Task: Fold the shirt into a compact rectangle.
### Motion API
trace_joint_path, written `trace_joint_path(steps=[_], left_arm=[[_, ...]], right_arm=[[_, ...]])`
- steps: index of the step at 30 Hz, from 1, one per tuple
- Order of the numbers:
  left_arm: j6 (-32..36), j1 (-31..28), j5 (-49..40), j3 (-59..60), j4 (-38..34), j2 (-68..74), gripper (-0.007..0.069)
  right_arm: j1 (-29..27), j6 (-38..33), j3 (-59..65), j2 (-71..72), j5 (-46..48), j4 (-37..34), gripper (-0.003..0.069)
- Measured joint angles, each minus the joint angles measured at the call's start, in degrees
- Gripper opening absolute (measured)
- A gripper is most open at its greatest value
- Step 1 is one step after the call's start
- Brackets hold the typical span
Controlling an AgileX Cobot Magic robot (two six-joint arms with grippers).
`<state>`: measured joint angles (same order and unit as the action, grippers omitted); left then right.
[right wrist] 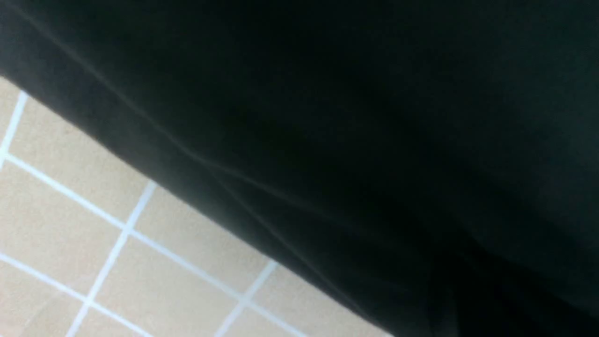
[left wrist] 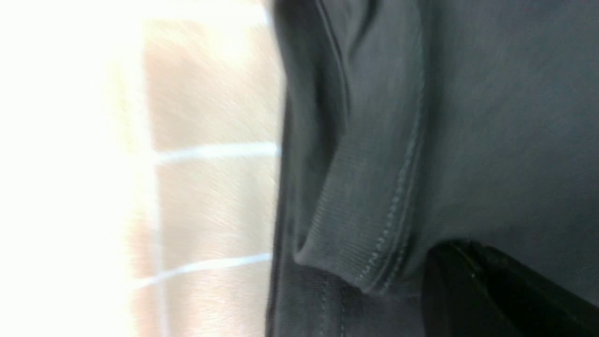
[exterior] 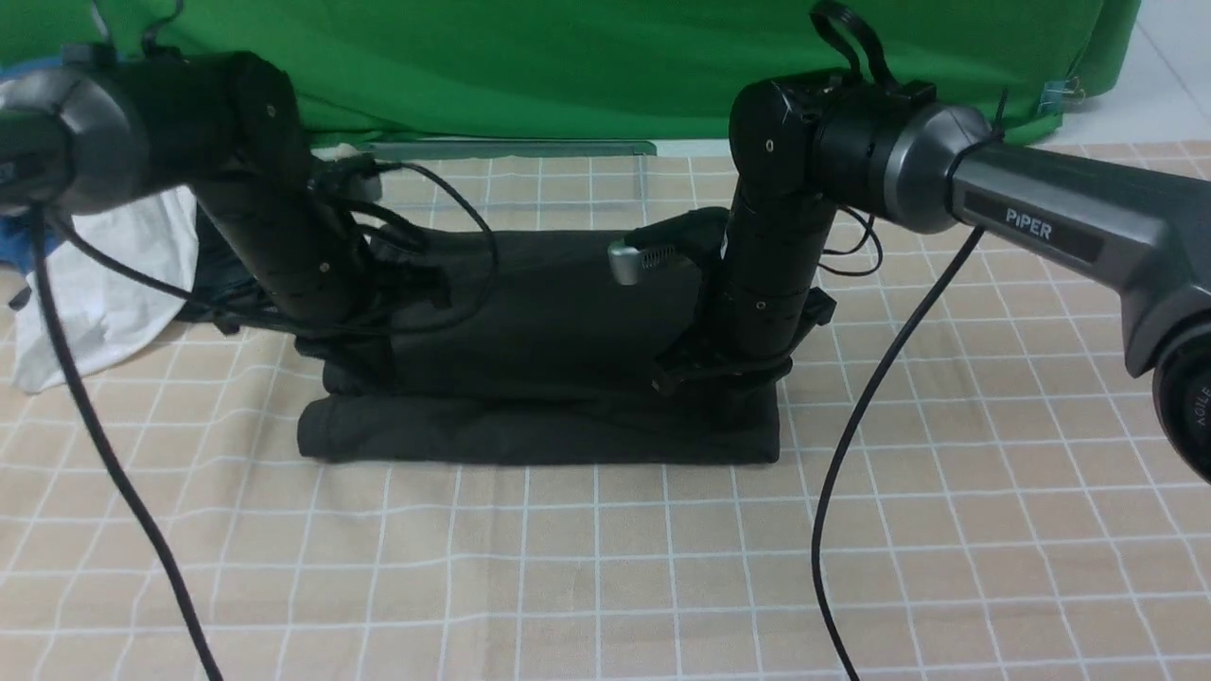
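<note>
the black shirt is lying in the middle of the worktop, which has a tan checked cover on it. it's already a wide rectangle shape, with a rolled-looking strip along the near edge flat on the cover. behind that strip a panel of the same fabric lies flat between the two arms.

the left tool is down at the shirt's left end and the right tool at its right end. both are mostly buried in dark fabric from the front. both are closed and seem to be pinching the shirt.

the left wrist view shows a stitched hem folded over right next to a black finger, with the checked cover blown out bright beside it. the right wrist view is nearly all dark fabric, with one corner of cover showing.

off to the far left there's a white cloth bunched up, well apart from the shirt, and a green sheet hangs along the back.
</note>
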<state>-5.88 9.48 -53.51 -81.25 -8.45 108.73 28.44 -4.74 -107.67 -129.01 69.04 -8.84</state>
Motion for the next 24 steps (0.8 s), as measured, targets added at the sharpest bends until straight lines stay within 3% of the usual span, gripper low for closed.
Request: trace_joint_path(steps=[6,15,19,24], left_arm=[[-1.72,-2.76,1.19,-3.11,0.17,-8.47,0.002],[-1.77,-6.07,2.23,-6.33,0.18,-2.67,0.0033],[2.55,-6.02,3.99,-6.33,-1.95,2.21,0.0115],[5.41,-6.02,7.97,-6.33,-4.61,6.31,0.0293]], right_arm=[[-0.35,0.0,0.02,7.08,-0.2,1.09,0.0036],[-0.42,0.0,-0.05,15.51,-0.02,1.14,0.0036],[-0.42,0.0,-0.05,15.76,0.24,1.09,0.0036],[-0.42,0.0,0.0,15.76,0.17,1.09,0.0036]])
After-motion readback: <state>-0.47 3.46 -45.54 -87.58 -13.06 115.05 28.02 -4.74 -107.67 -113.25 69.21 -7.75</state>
